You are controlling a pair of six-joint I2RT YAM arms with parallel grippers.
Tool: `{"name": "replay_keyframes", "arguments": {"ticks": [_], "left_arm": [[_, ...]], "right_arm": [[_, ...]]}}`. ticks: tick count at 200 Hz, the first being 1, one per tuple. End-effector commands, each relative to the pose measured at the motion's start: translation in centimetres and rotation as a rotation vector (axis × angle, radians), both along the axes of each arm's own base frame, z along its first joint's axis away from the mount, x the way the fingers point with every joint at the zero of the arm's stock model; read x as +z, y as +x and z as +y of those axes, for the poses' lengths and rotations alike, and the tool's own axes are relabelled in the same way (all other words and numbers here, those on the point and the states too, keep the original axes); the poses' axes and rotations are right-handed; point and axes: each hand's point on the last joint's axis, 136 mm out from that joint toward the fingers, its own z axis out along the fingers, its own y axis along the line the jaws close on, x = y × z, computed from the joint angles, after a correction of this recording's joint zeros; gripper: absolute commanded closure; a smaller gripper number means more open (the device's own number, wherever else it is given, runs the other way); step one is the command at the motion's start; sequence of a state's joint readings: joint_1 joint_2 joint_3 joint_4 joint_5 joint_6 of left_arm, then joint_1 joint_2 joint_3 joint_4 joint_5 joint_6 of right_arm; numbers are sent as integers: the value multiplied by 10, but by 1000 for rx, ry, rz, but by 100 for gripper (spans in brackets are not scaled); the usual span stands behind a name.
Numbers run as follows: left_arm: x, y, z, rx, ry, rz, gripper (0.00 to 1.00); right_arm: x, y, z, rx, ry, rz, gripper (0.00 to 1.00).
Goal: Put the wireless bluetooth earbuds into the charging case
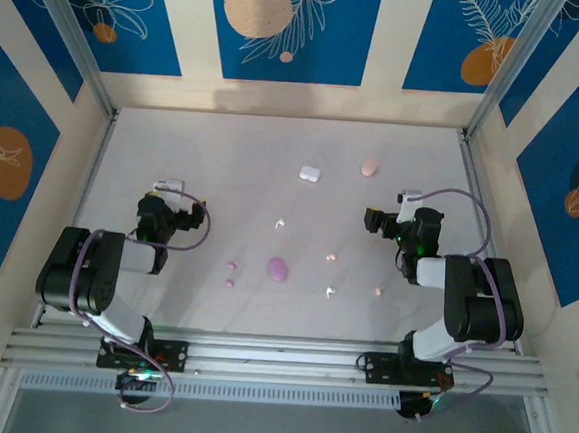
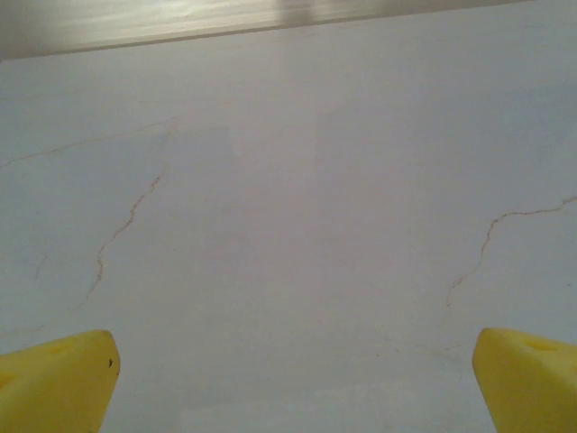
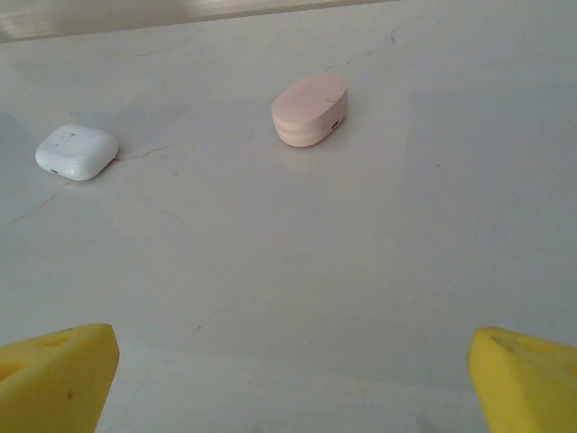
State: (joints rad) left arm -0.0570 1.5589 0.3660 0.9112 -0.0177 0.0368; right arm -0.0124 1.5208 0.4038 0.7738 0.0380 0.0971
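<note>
Three closed charging cases lie on the pale table: a white one (image 1: 309, 174) (image 3: 77, 152), a peach-pink one (image 1: 370, 168) (image 3: 310, 110) and a pale purple one (image 1: 278, 269). The earbuds are scattered between the arms: two white (image 1: 280, 222) (image 1: 331, 292), two purple (image 1: 231, 265) (image 1: 230, 282) and two pink (image 1: 331, 256) (image 1: 378, 291). My left gripper (image 1: 170, 185) (image 2: 290, 383) hovers open over bare table at the left. My right gripper (image 1: 408, 198) (image 3: 288, 379) stands open at the right, facing the white and pink cases, nothing between its yellow fingertips (image 3: 59, 374).
Walls with blue panels (image 1: 284, 26) enclose the table on three sides. A metal rail (image 1: 278, 361) runs along the near edge by the arm bases. Fine cracks (image 2: 126, 225) mark the tabletop.
</note>
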Motion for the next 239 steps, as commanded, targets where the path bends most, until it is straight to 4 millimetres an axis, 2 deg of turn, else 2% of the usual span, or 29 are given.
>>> {"name": "replay_keyframes", "arguments": {"ticks": [1,134,169,200,219,224,239], "left_arm": [[7,5,-4,-26,5,-22,0],[7,5,-4,-28,1,-20,0],[12,-1,7,40,-3,-67,0],[31,-11,11,58,-4,-120,0],[45,-16,22,133,-36,-61,0],[49,-18,24,144,-42,-56,0],[68,-24,30,192,-90,-90,0]], "right_arm": [[11,7,0,-5,-10,-42,1],[11,7,0,-3,-5,-38,1],[12,7,1,-4,-16,-45,1],[17,5,4,-9,-45,-66,1],[27,4,4,-11,-45,-62,1],[34,5,4,-18,-39,-48,1],[37,2,-9,-105,7,100,1]]}}
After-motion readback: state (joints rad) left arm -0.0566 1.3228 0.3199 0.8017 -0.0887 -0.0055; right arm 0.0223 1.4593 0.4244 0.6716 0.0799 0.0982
